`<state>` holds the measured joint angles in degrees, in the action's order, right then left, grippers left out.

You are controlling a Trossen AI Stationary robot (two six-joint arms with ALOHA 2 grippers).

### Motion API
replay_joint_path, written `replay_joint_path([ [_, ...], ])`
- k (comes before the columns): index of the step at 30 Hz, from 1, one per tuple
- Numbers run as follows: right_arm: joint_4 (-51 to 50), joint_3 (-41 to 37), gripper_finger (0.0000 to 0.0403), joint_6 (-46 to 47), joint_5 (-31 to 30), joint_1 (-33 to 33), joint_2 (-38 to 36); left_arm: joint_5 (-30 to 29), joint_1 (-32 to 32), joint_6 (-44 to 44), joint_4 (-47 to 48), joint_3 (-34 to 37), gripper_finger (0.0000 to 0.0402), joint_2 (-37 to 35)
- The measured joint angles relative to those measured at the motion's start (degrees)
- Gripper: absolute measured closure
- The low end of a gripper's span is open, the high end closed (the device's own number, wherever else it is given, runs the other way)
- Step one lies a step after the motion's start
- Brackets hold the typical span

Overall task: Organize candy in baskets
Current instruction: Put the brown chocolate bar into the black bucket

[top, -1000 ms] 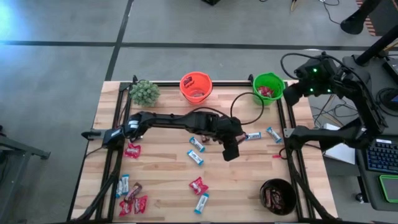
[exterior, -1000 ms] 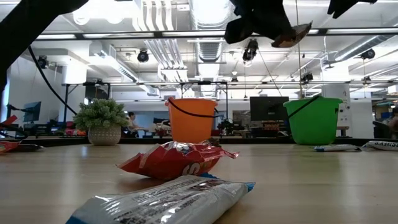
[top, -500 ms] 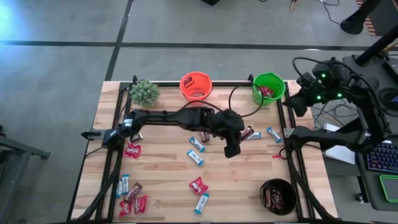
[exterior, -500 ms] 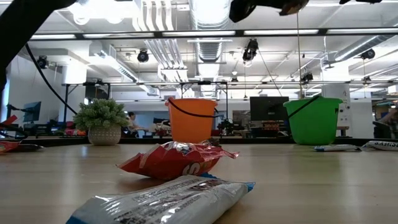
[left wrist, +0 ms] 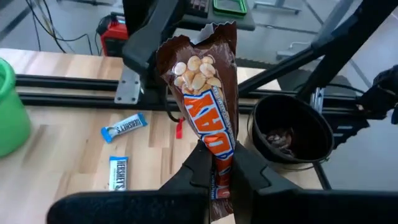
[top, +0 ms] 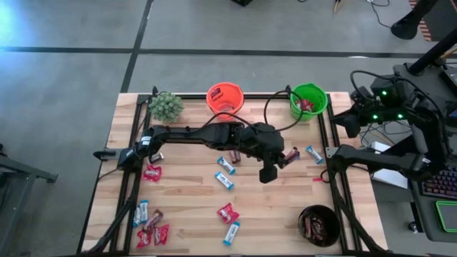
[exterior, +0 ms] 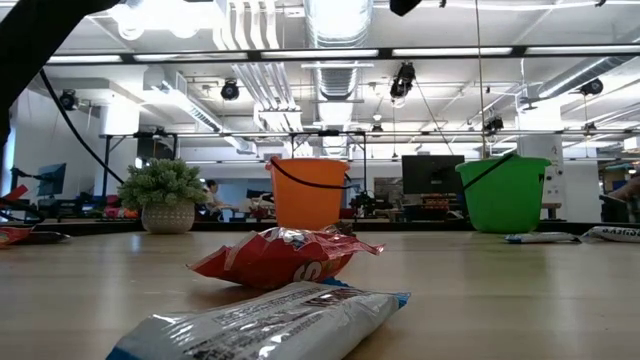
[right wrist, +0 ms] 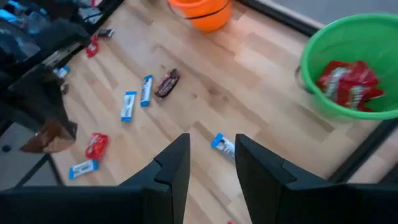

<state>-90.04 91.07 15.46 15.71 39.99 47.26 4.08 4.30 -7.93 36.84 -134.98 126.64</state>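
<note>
My left gripper hangs above the table's right middle, shut on a dark brown candy bar with orange lettering. In the left wrist view the black basket, with brown candy inside, lies beyond the bar. The green basket holds red candy and the orange basket stands left of it, both at the far edge. Red, blue-and-white and brown candy lies scattered on the table. My right gripper stands open and empty, high beyond the table's right edge. My left gripper pinches the brown bar's near end between its two fingers. The fingers come from the table's left, slanting a little downward, and the bar runs on along them past the tips. The bar is lifted clear, its crimped far end pointing away from the gripper.
A fuzzy potted plant stands at the far left. Black frame rails run along the table's left, right and far sides. A red candy and a blue-and-white one lie close to the low camera.
My left gripper has risen with the brown bar, leaving the top of the low view, and has tipped up nearer to level, pushing the bar toward the right edge. My right arm has drawn back from the green basket toward the right and turned.
</note>
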Motion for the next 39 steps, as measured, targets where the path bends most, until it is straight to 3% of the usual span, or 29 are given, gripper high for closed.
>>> replay_joint_path([
  [4, -0.02, 0.00, 0.0289, 0.00, -3.94, 0.01, -0.50, 2.69, 0.25, 0.40, -0.35, 0.00, 0.0400, 0.88],
  [11, 0.02, 0.00, 0.0289, 1.62, -3.21, 0.00, -0.38, 2.98, 0.96, 0.37, -6.11, 0.00, 0.0400, 1.37],
  [19, 2.70, -0.23, 0.0289, 3.33, 9.55, 0.00, -1.55, 2.10, 1.18, 1.66, -7.80, 0.00, 0.0400, 1.39],
  [27, 6.80, -1.14, 0.0283, 3.84, 10.26, 0.00, -2.14, 0.34, 1.03, 2.98, -8.37, 0.00, 0.0400, 1.29],
  [39, 9.78, -3.34, 0.0207, 0.96, 17.17, 0.00, 2.89, -6.36, -1.18, 4.47, -10.25, 0.00, 0.0400, -0.88],
])
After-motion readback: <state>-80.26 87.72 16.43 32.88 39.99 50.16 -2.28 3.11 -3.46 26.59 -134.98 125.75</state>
